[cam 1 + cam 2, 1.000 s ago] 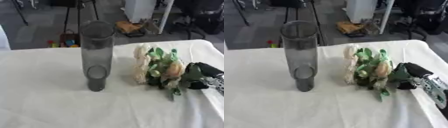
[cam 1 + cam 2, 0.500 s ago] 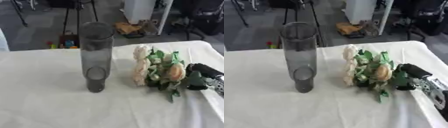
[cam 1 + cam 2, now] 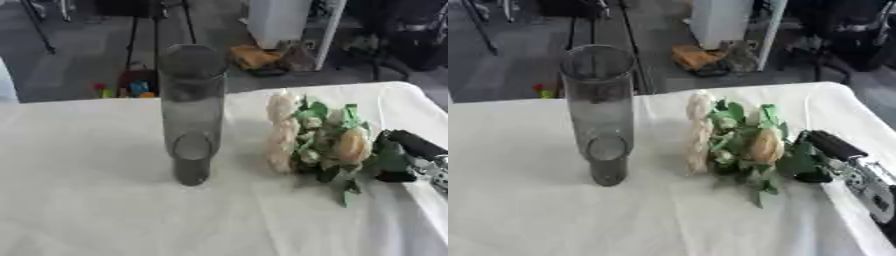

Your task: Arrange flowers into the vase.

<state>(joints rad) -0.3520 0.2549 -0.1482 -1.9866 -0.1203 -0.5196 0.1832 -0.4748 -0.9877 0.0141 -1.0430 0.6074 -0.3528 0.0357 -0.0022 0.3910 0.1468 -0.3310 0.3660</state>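
A tall smoky-grey glass vase [image 3: 191,110] stands upright on the white tablecloth [image 3: 87,210], left of centre. To its right lies a bunch of flowers [image 3: 737,142], cream and peach blooms with green leaves, heads pointing toward the far edge and the vase. My right hand [image 3: 826,150], black with a silver wrist, comes in from the right edge and has its fingers and thumb closed around the leafy stem end of the bunch. About a hand's width of cloth separates the flowers from the vase. My left hand shows in neither view.
The table's far edge runs just behind the vase and flowers. Beyond it is dark floor with a tripod [image 3: 149,20], small coloured objects [image 3: 122,87], a white cabinet [image 3: 280,20] and a chair [image 3: 411,35]. Bare cloth spreads left of the vase and toward me.
Almost nothing has changed: my right hand stays closed on the stem end, and the bunch has shifted only slightly. The vase has not moved.
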